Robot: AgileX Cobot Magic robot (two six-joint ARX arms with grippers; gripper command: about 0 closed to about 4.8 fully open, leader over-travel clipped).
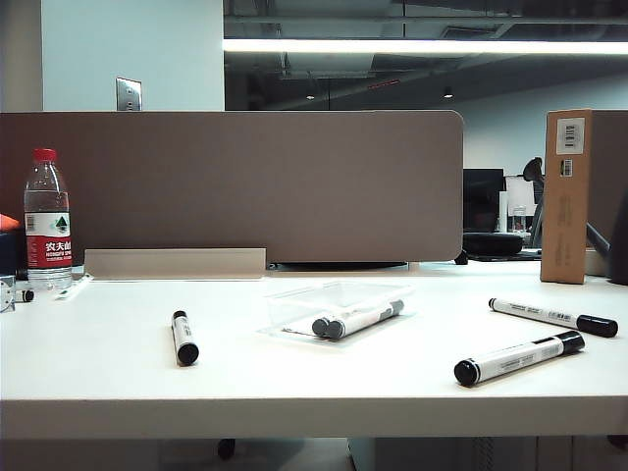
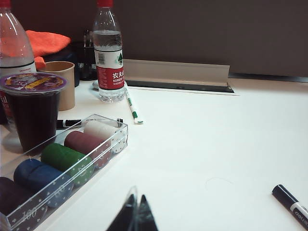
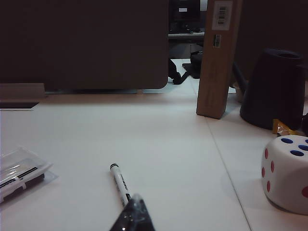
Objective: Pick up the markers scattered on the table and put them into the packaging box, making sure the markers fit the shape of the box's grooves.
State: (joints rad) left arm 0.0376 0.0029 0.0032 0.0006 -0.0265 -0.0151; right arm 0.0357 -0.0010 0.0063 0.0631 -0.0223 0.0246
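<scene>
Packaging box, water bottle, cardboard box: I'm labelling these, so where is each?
Packaging box [image 1: 294, 304], exterior view, on its clear left wall.
Water bottle [image 1: 47, 240], exterior view, on its red label.
Cardboard box [image 1: 566, 211], exterior view, on its brown front face.

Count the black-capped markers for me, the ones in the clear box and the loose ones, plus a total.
Markers in the clear box: 2
Loose markers on the table: 3
Marker behind the chip case: 1
Total: 6
Left gripper and right gripper: shut, low over the table.
</scene>
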